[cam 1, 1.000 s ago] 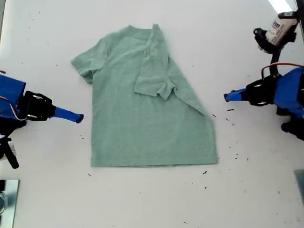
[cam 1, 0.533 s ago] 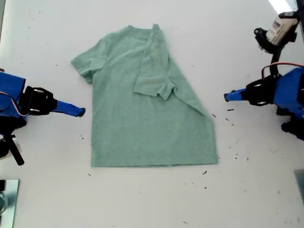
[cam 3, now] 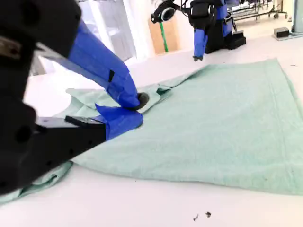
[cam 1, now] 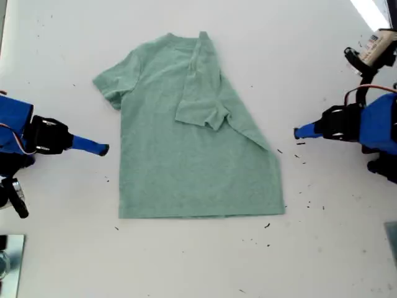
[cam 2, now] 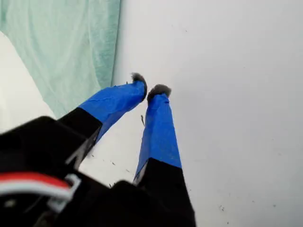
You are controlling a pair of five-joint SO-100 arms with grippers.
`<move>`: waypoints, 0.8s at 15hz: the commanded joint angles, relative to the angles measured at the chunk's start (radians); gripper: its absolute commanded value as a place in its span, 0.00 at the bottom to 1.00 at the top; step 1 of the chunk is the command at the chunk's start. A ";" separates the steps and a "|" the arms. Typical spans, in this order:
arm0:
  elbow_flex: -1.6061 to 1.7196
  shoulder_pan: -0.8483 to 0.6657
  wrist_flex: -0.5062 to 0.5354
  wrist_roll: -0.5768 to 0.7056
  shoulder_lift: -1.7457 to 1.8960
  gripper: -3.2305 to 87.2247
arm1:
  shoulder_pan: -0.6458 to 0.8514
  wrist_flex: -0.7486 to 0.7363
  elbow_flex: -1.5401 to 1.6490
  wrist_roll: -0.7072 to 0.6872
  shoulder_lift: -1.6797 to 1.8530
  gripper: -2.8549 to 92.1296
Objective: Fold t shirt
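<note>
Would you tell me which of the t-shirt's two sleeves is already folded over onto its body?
The right-hand sleeve in the exterior view: it lies folded onto the t shirt, while the other sleeve lies spread flat on the table.

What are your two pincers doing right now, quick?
My first pincer: closed, holding nothing.
My second pincer: closed, holding nothing.
</note>
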 commanded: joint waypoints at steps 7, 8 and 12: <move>-0.500 -0.110 0.101 -0.281 -0.529 0.03 | 0.052 -0.006 0.064 -0.029 0.006 0.06; -0.719 -0.169 0.199 -0.279 -0.762 0.03 | 0.052 -0.006 0.064 -0.029 0.006 0.06; -1.299 -0.443 0.502 -0.049 -1.278 0.03 | 0.055 -0.006 0.066 -0.034 0.006 0.06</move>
